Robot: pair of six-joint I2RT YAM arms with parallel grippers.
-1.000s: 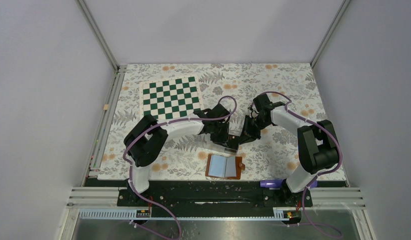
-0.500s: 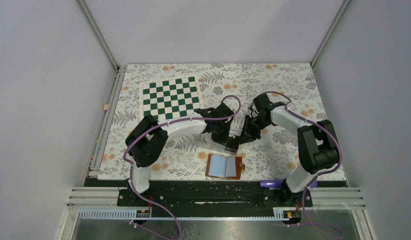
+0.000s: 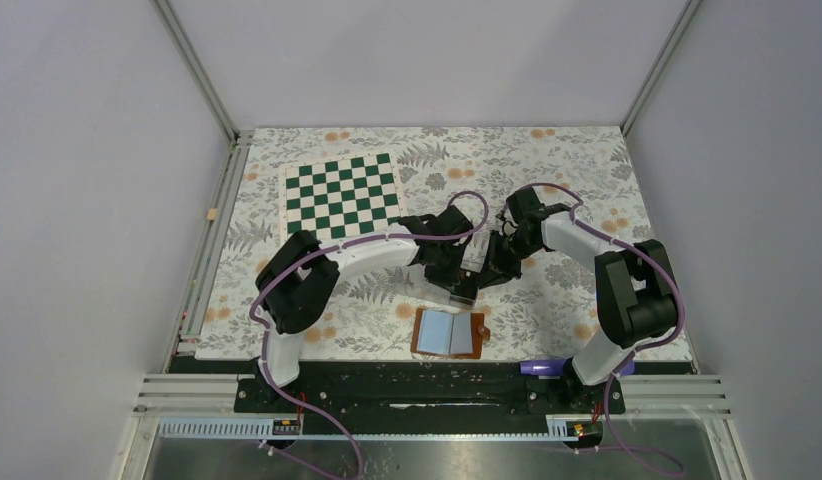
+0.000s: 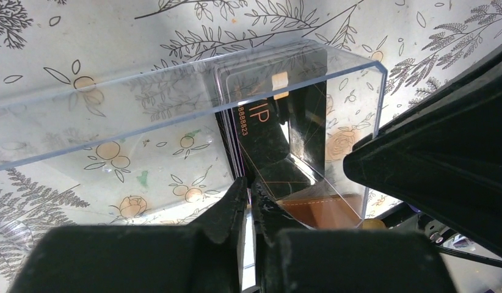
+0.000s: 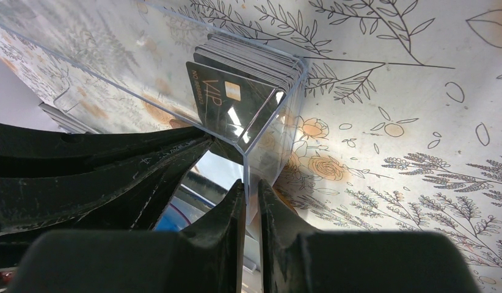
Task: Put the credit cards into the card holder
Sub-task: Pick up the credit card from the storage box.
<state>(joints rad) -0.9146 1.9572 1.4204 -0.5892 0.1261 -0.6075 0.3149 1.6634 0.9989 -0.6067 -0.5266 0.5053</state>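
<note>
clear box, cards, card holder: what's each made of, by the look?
Clear box: rigid transparent plastic, likely acrylic; the tablecloth pattern shows through and the edges glint. Credit cards: glossy black plastic by the look, gold print, reflections on the face. Card holder: brown leather or imitation, can't tell which; pale blue sleeves inside, material unclear.

credit cards point(image 4: 270, 122): in the clear box point(image 4: 114, 116)
card holder point(image 3: 449, 333): before that box, nearer me
chessboard point(image 3: 342, 196): behind it, leftward
</note>
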